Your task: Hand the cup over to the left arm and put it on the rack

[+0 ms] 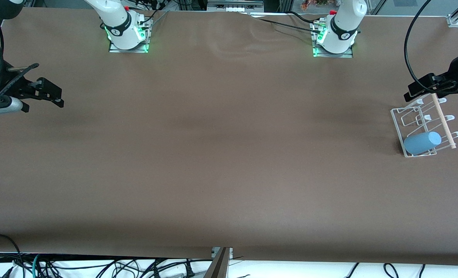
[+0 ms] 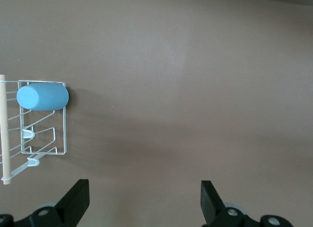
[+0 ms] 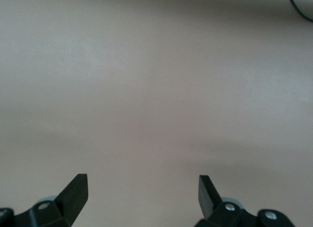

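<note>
Cup [image 1: 422,143] seemingly rests on rack [image 1: 399,123], apart from both grippers' wide-spread fingers [image 2: 73,200].

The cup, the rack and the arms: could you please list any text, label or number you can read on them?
None can be read.
Cup: plain, no print.
Rack: no label.
Arm bases: small round marks on the black bands, too small to read.
</note>
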{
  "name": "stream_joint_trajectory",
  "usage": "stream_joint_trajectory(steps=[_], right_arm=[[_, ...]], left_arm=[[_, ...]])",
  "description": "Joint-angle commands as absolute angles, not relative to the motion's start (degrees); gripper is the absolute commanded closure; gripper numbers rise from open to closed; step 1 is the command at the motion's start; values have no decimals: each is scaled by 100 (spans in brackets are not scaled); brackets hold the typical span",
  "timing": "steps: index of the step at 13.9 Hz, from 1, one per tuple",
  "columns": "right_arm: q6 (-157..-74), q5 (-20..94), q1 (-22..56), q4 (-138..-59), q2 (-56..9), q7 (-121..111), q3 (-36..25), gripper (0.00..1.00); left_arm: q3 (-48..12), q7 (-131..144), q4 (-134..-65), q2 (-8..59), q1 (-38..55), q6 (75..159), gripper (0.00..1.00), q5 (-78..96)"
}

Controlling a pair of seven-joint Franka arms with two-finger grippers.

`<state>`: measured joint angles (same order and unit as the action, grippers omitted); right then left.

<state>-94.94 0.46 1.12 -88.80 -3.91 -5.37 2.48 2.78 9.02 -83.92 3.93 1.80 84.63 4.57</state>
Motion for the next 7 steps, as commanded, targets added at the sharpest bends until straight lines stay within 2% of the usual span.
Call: stream_joint_trajectory(steps=[1, 7], right_arm=[[-9369, -9, 123, -8807, -352, -615, 264, 0], [-9360, -9, 123, -8807, -343, -615, 281, 0]], left_arm=[[325, 677, -8297, 474, 176, 8358, 0, 527], [343, 686, -8262, 642, 150, 8350, 0, 545]])
